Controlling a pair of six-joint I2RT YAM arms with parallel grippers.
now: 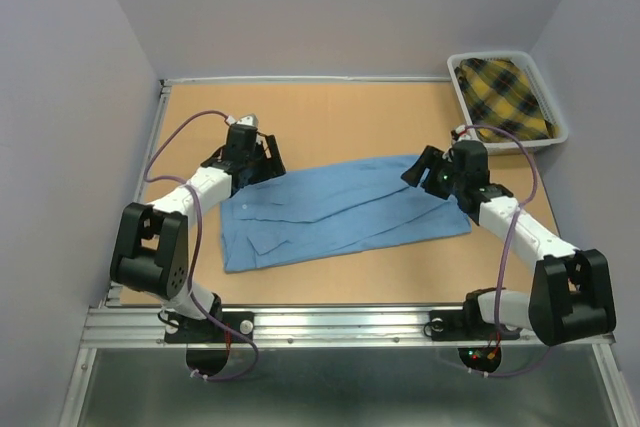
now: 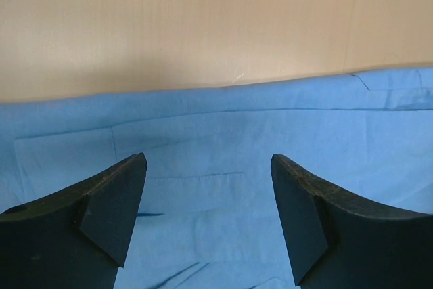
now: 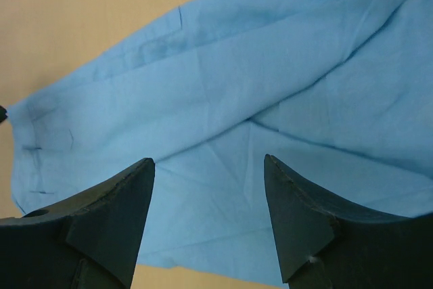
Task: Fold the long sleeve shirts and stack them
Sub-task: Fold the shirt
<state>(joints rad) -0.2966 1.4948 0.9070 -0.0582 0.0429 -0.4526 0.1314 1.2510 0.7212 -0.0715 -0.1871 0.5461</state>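
1. Blue shirt (image 1: pixel 340 212): lying flat, middle of table (image 1: pixel 330 112).
2. Left gripper (image 2: pixel 208 167): fingers released, above shirt's left end.
3. Right gripper (image 3: pixel 208 164): fingers released, above shirt's right end.
4. Bin (image 1: pixel 490 55): far right corner, plaid cloth (image 1: pixel 505 97) inside.

There are no words, numbers, labels or signs to read in any view. The blue shirt (image 1: pixel 340 209) is plain. The yellow checked cloth (image 1: pixel 505 87) in the bin (image 1: pixel 490 55) shows only its pattern. The surface (image 1: pixel 330 117) is plain tan.
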